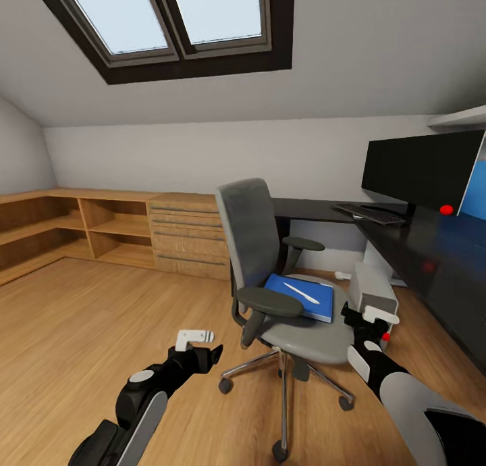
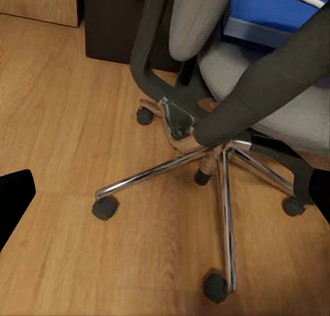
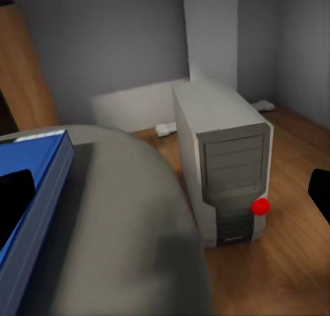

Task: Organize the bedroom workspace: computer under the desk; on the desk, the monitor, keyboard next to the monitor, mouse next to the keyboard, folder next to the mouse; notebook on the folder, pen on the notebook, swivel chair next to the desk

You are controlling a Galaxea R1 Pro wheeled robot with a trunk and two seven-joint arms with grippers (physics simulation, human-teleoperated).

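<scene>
On grey swivel chair (image 1: 270,263), bright-blue folder (image 1: 307,298) bearing white pen (image 1: 301,293)

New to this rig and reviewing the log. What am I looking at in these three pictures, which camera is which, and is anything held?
It is a simulator render of a wheeled two-armed robot in an attic bedroom. The large picture comes from its head camera, looking down over both arms: the left gripper hangs over the wood floor, and the right gripper sits by the edge of the swivel chair.

On the seat lies the blue folder with the pen on top. The desk carries the monitor and keyboard. The computer stands on the floor beside it.

The other two pictures come from cameras at each wrist. The left one looks at the chair's star base, the right one at the seat edge, folder and computer.

Neither gripper holds anything; both look open.
</scene>
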